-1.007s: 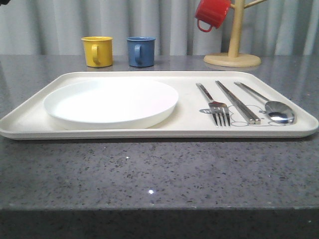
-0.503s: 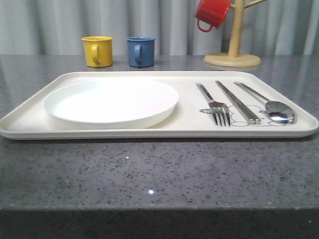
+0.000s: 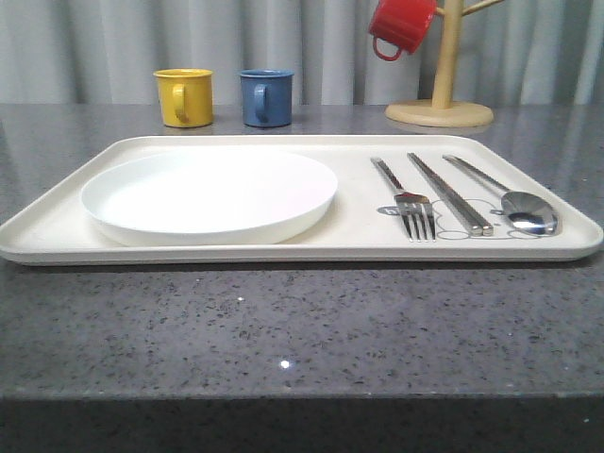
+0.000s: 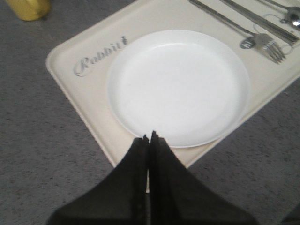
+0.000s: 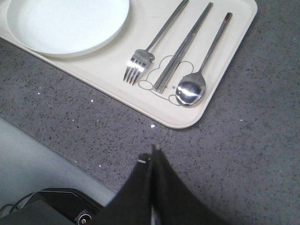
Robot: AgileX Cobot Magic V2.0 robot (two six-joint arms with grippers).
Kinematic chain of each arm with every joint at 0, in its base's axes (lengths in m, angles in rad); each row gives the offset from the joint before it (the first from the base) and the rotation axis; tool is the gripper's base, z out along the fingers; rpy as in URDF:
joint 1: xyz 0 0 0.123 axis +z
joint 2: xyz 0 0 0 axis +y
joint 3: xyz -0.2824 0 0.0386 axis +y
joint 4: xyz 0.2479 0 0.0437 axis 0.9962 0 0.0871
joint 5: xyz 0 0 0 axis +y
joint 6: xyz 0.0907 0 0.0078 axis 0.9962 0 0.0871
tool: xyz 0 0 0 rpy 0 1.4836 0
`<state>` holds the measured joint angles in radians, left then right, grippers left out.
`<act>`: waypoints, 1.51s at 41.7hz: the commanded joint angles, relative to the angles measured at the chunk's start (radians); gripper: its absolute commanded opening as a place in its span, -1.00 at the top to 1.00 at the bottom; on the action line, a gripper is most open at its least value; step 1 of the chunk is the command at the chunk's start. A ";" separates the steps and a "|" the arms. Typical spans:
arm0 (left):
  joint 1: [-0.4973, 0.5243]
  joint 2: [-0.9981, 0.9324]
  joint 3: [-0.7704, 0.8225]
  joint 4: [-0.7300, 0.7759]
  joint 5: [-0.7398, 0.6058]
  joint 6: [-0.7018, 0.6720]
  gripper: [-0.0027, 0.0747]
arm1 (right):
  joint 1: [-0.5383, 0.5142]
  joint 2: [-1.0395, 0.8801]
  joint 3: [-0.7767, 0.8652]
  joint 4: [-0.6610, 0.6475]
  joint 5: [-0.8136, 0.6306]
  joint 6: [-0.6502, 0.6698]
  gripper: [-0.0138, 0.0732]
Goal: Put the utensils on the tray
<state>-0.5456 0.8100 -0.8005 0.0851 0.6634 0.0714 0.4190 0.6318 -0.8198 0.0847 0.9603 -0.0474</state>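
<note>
All three utensils are lying on the tray right now. The fork, the chopsticks and the spoon sit side by side on its right half, fork leftmost, spoon rightmost, none of them touching. Their long axes run near-to-far, handles pointing to the far edge, tines and spoon bowl towards the near rim. The white plate takes up the tray's left half, well apart from the cutlery.

Over to the right gripper: its jaws are pressed together with nothing between them, and it hangs above bare desk, just off the tray's near right corner. From there the spoon is the closest piece, then the chopsticks, then the fork. So the right arm is clearly the nearer one to the cutlery.

The left gripper is closed and empty too, poised over the tray's near rim, just by the plate, with the "Rabbit" lettering off to one side. The fork lies beyond the plate from there.

My read: the placing looks done, nothing is left on the desk to fetch. If any piece needs straightening, the right arm has the short reach, coming in along those handles. The yellow mug, the blue mug and the red mug on its wooden stand stay out of it at the far side.
</note>
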 commanded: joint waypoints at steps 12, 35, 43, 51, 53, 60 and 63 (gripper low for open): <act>0.313 -0.436 0.391 0.004 -0.443 0.002 0.98 | 0.002 -0.001 -0.021 0.007 -0.060 -0.009 0.84; 0.512 -0.833 0.798 -0.078 -0.640 0.002 0.98 | 0.002 -0.001 -0.021 0.007 -0.060 -0.009 0.84; 0.530 -0.841 0.807 -0.115 -0.663 0.002 0.98 | 0.002 -0.001 -0.021 0.007 -0.057 -0.009 0.84; 0.530 -0.841 0.807 -0.115 -0.686 0.002 0.98 | 0.002 -0.001 -0.021 0.007 -0.056 -0.009 0.84; 0.530 -0.841 0.807 -0.115 -0.686 0.002 0.98 | 0.002 -0.001 -0.021 0.007 -0.056 -0.009 0.84; 0.530 -0.841 0.807 -0.115 -0.684 0.002 0.98 | 0.002 -0.001 -0.021 0.007 -0.056 -0.009 0.84; 0.530 -0.841 0.807 -0.115 -0.684 0.002 0.98 | 0.002 -0.001 -0.021 0.007 -0.056 -0.009 0.84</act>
<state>-0.0201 -0.0062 0.0089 -0.0193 0.0710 0.0714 0.4190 0.6318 -0.8183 0.0854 0.9603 -0.0474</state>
